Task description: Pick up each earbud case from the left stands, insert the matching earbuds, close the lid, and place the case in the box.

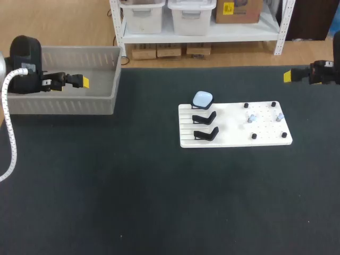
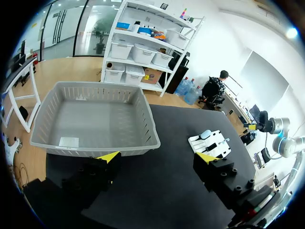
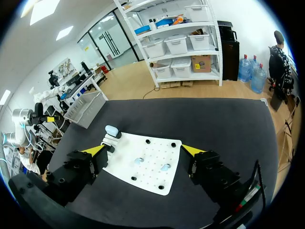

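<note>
Earbud case (image 1: 202, 99), pale blue: one, propped tilted on the rearmost of three stands at the left end of the white board (image 1: 234, 135). It is rounded and near square, so its long axis cannot be told.
Black stands (image 1: 205, 118): two, in front of it.
Earbuds (image 1: 252, 118): two, on the board's right half.
Left gripper (image 2: 158, 157): fingers spread wide, holding nothing, over the grey box (image 1: 64, 105) in the head view.
Right gripper (image 3: 143, 149): spread wide, holding nothing, well apart from the board.

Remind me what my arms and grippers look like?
The left gripper and right gripper have blocky matte-black fingers with bolt holes and bright yellow wedge tips. The left arm has a rounded black housing and a white ribbed hose running along it.
</note>
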`<state>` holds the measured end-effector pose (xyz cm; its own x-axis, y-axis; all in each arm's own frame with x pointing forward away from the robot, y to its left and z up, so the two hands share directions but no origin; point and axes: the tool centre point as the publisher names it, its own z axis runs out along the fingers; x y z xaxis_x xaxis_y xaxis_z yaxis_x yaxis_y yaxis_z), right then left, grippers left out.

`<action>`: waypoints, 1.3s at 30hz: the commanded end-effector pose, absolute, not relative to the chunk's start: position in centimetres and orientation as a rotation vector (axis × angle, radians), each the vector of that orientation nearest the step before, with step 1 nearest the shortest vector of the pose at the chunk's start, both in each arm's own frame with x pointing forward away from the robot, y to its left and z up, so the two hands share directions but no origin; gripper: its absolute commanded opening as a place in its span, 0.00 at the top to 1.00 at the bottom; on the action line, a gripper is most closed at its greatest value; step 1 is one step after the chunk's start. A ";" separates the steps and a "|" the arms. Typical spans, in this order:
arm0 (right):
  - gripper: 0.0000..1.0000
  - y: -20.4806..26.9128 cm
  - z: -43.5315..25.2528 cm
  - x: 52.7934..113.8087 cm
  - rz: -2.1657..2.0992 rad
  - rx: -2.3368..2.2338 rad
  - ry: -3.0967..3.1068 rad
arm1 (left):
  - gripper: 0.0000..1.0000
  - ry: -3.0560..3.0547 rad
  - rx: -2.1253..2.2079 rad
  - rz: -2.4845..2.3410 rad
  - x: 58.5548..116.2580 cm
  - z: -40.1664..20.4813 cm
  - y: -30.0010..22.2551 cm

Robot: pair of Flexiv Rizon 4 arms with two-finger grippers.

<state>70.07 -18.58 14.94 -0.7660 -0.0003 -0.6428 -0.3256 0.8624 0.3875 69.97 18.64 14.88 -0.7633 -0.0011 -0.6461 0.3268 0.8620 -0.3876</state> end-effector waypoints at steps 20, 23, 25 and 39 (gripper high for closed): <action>0.00 -18.6 15.0 70.1 0.644 -0.235 2.372 | 0.00 2.142 0.473 -0.791 69.8 15.6 18.5; 0.00 -18.6 15.0 70.1 0.644 -0.235 2.372 | 0.00 2.078 0.615 -0.825 70.2 15.9 18.3; 0.00 -18.6 15.0 70.1 0.644 -0.235 2.372 | 0.00 2.048 0.699 -0.824 70.8 16.1 18.2; 0.00 -18.6 15.0 70.1 0.644 -0.235 2.372 | 0.00 1.881 1.176 -0.864 74.9 16.5 14.4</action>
